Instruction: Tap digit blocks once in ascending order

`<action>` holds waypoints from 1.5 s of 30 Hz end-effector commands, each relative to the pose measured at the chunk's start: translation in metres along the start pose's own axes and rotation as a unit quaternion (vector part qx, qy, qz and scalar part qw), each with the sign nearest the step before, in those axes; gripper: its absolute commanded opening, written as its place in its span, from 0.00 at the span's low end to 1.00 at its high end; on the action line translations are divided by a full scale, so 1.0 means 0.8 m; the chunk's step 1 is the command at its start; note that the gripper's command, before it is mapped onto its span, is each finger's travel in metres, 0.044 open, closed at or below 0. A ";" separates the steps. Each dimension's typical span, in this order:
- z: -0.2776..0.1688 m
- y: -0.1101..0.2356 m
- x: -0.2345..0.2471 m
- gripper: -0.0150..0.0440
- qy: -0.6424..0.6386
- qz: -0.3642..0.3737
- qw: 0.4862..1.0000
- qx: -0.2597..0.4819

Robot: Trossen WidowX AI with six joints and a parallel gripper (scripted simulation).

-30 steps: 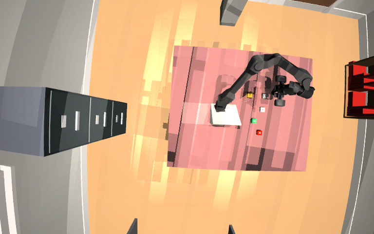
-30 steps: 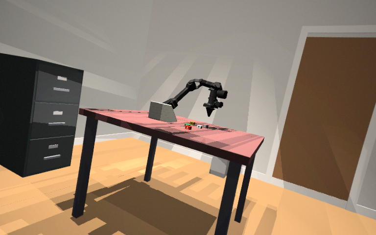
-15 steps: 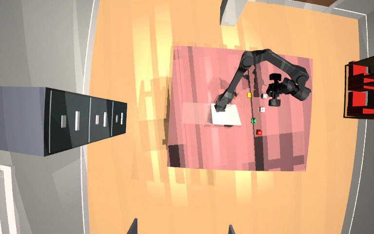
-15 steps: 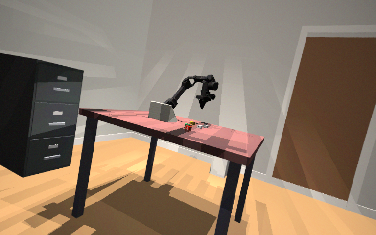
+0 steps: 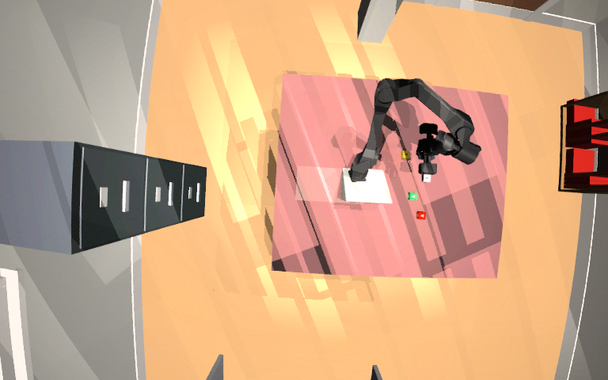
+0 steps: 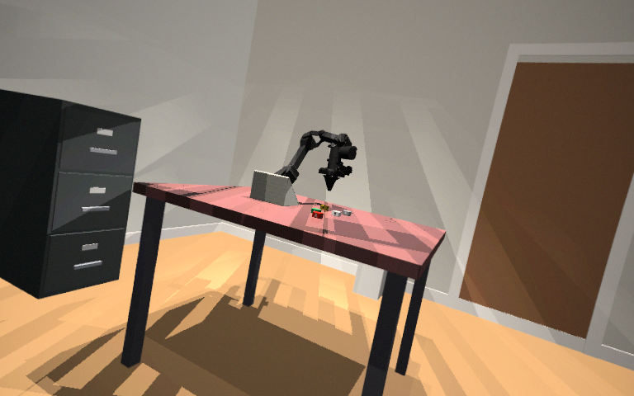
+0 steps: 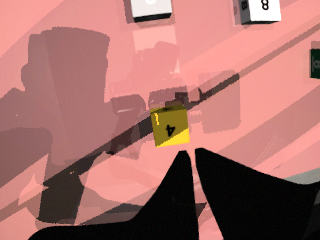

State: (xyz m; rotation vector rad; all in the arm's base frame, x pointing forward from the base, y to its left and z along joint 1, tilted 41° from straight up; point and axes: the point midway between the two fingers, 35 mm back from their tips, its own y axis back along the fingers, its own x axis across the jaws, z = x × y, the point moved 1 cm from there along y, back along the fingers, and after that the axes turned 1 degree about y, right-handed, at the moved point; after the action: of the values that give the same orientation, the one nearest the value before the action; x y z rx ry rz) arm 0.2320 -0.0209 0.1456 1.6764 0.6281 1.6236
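My gripper [image 6: 329, 189] [image 7: 190, 157] is shut and empty, raised above the table. In the wrist view its tips appear just below the yellow block [image 5: 405, 154] [image 6: 324, 206] [image 7: 170, 126], which shows a 4. A white block [image 5: 426, 178] [image 6: 336, 213] [image 7: 264, 11] shows an 8. Another pale block [image 6: 346, 212] [image 7: 151, 7] is cut off at the wrist view's top edge, its digit not readable; the arm hides it in the top view. The green block [image 5: 412, 195] [image 6: 315, 209] [image 7: 315, 63] and red block [image 5: 420, 215] [image 6: 317, 214] have no readable top digits.
The white arm base [image 5: 367, 188] [image 6: 272, 189] stands on the pink table [image 5: 305, 233] [image 6: 220, 200], left of the blocks in the top view. The blocks stand apart from each other. Shadows of the arm cross the table around the yellow block.
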 end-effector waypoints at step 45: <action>-0.007 -0.033 0.001 0.29 -0.006 0.005 1.000 0.007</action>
State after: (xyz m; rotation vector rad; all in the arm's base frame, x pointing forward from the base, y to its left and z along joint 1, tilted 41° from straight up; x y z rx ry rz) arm 0.2281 0.0113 0.1117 1.7145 0.6297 1.6239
